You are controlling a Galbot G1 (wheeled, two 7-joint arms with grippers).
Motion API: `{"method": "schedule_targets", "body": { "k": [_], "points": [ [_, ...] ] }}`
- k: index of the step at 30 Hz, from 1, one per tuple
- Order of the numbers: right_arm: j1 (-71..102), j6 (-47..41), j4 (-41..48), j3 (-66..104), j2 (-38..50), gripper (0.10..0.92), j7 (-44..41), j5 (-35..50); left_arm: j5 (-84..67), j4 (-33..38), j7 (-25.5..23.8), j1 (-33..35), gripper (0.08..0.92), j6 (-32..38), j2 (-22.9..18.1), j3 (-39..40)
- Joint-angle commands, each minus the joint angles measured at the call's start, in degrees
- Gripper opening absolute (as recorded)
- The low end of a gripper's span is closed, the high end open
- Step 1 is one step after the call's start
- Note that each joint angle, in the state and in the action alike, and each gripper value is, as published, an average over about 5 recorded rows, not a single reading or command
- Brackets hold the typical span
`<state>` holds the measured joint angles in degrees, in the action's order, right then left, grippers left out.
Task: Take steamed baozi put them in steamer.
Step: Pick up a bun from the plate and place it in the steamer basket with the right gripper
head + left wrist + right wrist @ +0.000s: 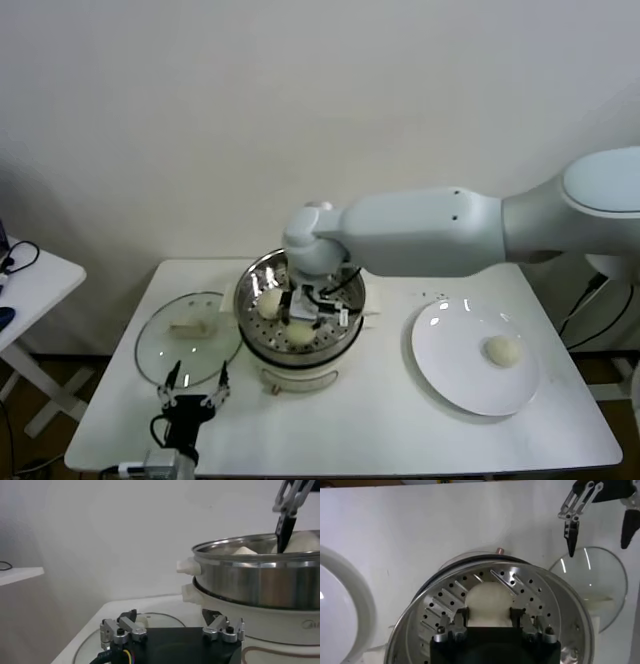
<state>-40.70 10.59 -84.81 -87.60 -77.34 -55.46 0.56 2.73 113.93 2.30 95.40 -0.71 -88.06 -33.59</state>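
Note:
The shiny steel steamer [252, 283] stands mid-table. My right gripper [318, 305] reaches down into it and is shut on a cream-white baozi [490, 600], which sits between its fingers [462, 617] just over the perforated tray [445, 600]. One more baozi [270, 300] [300, 333] lies in the steamer beside that gripper. One baozi [502, 350] is left on the white plate [450, 350] at the right. My left gripper [195, 385] waits open and holding nothing near the front edge, left of the steamer [260, 580].
A round glass lid [185, 335] lies flat on the table left of the steamer, just beyond the left gripper [172, 625]. A small white side table [30, 275] stands off to the far left. The right arm spans over the table's middle.

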Motion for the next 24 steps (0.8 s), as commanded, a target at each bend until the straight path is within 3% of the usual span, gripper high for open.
{"method": "schedule_targets", "body": {
  "k": [1,10,18,24],
  "points": [
    [2.51,0.35,2.55,0.09,-1.96,0.576,0.29,-1.23,-0.03,-0.11,0.00,-0.18,0.823,0.03,-0.11,0.10],
    [3.71,0.39,3.46,0.03,-2.15,0.584,1.34,-0.51,0.00,-0.36,0.05,-0.14,0.823,0.16,-0.13,0.28],
    [2.12,1.99,2.93,-0.25,-1.22,0.775,2.92,-0.11,0.08,-0.33,0.02,-0.23,0.823,0.14,-0.11,0.61],
    [-2.36,2.32,1.04,0.41,2.32,0.822,1.62,5.11,0.13,-0.10,0.03,-0.06,0.823,0.17,-0.03,0.78]
  ]
}}
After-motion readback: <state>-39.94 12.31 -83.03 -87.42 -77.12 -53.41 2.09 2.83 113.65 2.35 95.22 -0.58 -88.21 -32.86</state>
